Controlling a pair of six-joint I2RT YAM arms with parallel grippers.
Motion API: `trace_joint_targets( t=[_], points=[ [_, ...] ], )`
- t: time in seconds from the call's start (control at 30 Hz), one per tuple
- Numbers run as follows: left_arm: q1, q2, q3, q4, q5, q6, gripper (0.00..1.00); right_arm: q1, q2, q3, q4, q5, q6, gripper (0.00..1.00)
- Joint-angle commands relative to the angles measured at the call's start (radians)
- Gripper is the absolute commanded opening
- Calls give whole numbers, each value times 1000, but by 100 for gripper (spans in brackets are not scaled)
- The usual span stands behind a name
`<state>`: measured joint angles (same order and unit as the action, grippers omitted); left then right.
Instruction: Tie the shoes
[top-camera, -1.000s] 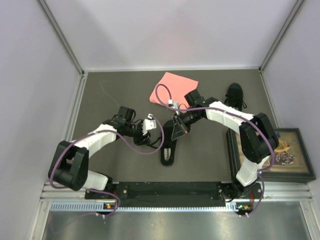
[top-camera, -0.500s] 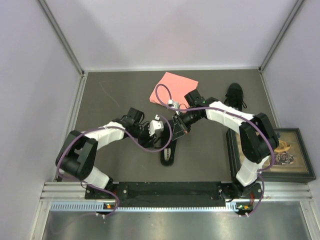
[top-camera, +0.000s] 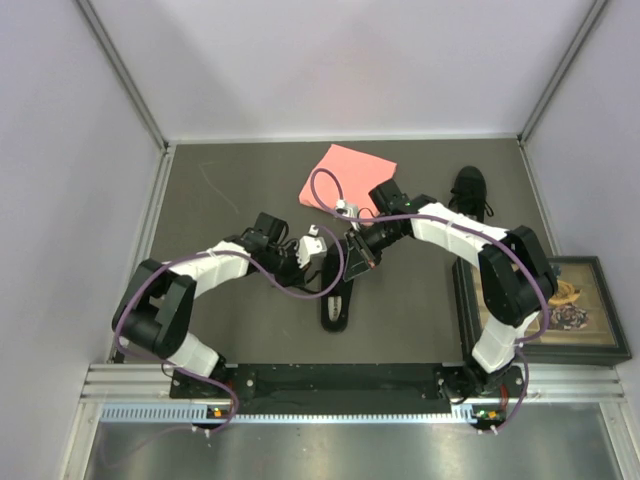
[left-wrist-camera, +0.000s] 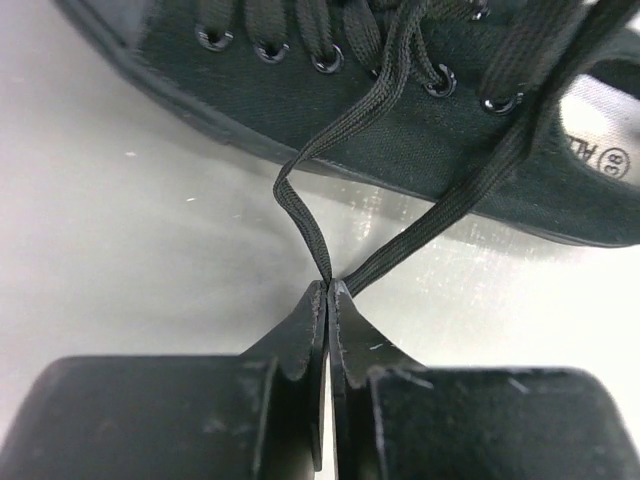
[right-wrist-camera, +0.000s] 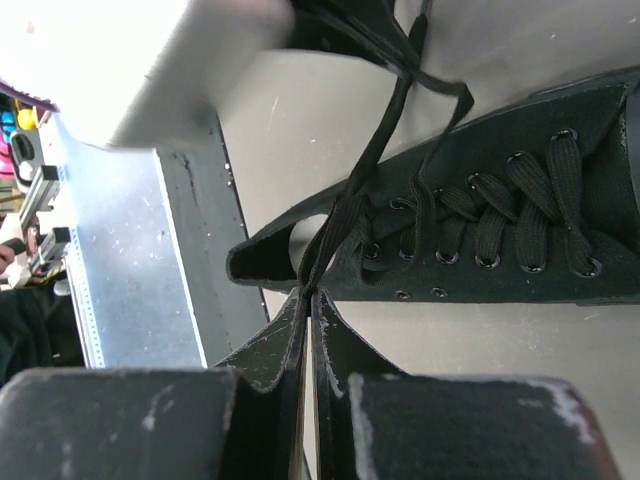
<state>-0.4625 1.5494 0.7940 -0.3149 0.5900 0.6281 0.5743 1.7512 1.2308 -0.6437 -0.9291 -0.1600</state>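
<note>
Top external, shoe (top-camera: 336, 308) toe far, heel near

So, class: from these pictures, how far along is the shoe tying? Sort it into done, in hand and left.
Done: the near shoe is laced through its eyelets. In hand: the left gripper and right gripper each pinch a lace of it; no bow shows. Left: tying it, then the far shoe.

The shoe (left-wrist-camera: 230, 95) is matt black canvas with glossy eyelets (left-wrist-camera: 327, 64) and woven laces (left-wrist-camera: 298, 215); the table (left-wrist-camera: 120, 240) looks smooth, faintly shiny.
</note>
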Motion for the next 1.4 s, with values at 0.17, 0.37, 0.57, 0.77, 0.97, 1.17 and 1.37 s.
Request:
trace_joint_targets(
  t=[0.17,0.37,0.57,0.77,0.97,1.17,1.37],
  points=[
    [25,-170,37,-79,39,59,0,24,-10,35,38,62,46,0],
    [25,-233,63,-197,62,91,0,-4,-13,42,82,95,126,0],
    [22,-311,100,-299,93,102,0,-17,-1,50,70,105,145,0],
    [13,-341,123,-479,103,165,0,-22,-19,53,93,111,152,0],
    [-13,-368,132,-578,139,197,0,-22,-21,61,90,118,152,0],
    [-188,-309,175,-505,169,20,0,-24,-21,65,88,110,152,0],
    [-310,-161,217,-265,231,-236,0,-19,-24,67,95,88,152,0]
  ],
)
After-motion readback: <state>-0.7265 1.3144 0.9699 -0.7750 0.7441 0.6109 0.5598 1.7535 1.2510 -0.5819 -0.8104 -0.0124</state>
